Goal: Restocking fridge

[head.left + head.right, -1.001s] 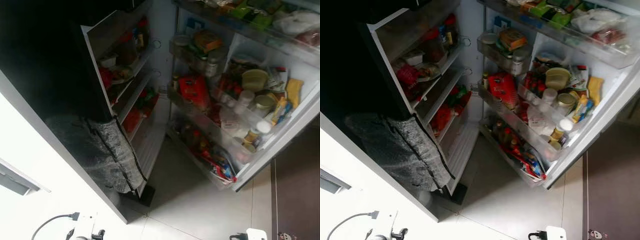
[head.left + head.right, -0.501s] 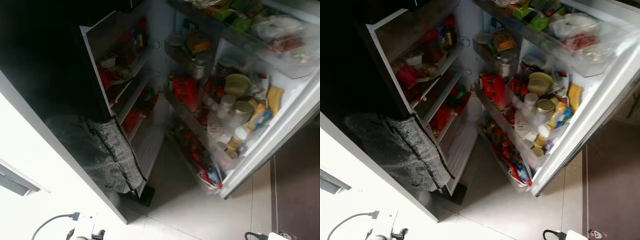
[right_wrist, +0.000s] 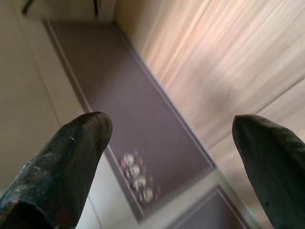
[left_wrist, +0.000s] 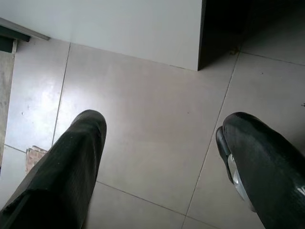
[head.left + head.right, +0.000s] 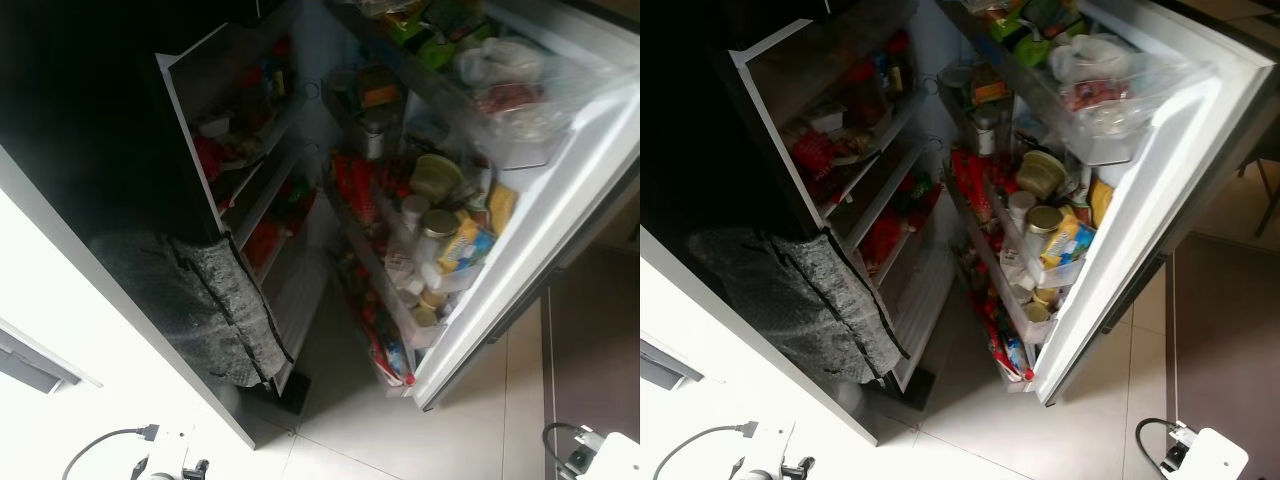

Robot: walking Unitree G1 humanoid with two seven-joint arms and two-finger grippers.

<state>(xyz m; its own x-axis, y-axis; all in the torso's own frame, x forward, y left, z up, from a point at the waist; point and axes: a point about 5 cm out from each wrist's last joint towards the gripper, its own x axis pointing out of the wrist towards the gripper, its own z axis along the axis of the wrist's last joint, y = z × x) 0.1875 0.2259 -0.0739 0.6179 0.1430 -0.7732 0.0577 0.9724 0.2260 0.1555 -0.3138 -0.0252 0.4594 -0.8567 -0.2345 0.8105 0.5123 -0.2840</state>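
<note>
The fridge stands open ahead of me. Its inner shelves (image 5: pixel 250 150) hold red packets, bowls and bottles. The white door (image 5: pixel 1160 190) stands half swung in, and its racks (image 5: pixel 440 230) are packed with jars, bottles, a yellow packet and bagged food. My left gripper (image 4: pixel 162 157) hangs open over pale floor tiles with nothing between its fingers (image 4: pixel 62 171). My right gripper (image 3: pixel 174 162) is open too and empty, above a brown mat (image 3: pixel 128 119) beside an upright wood-grain panel. My right wrist (image 5: pixel 1205 455) shows low at the right, below the door's outer edge.
A grey quilted bag (image 5: pixel 215 300) hangs at the fridge's lower left front. A white cabinet side (image 5: pixel 60 400) runs along my left. The tiled floor (image 5: pixel 470 430) lies below the door, with the brown mat (image 5: pixel 1230 340) to the right.
The fridge door has swung in towards the cabinet, narrowing the opening. My right wrist has moved right and up in the view.
</note>
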